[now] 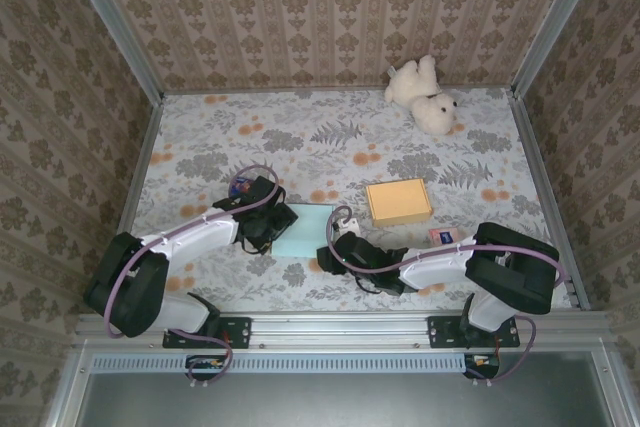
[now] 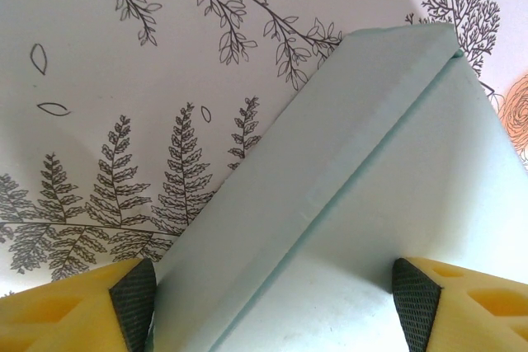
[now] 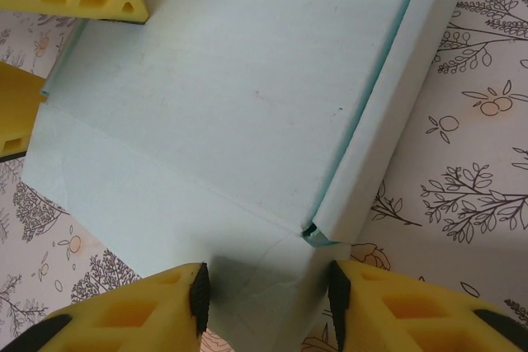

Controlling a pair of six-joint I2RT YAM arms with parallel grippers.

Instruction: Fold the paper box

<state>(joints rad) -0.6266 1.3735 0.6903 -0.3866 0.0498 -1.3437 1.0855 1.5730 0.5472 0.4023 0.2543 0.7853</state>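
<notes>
Seemingly left gripper (image 2: 272, 307) steadies the paper box (image 1: 305, 230); right gripper (image 3: 268, 290) straddles its near corner to crease it; clamped or loose, can't tell either.

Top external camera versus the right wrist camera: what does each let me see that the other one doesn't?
From above: the white teddy bear at the far edge, a flat orange box, and the left arm and right arm at full length, reaching inward. From the right wrist: the small gap where two flaps meet at a corner, and the right gripper straddling that corner. Both: the pale blue paper box and the leaf-patterned table cover.
</notes>
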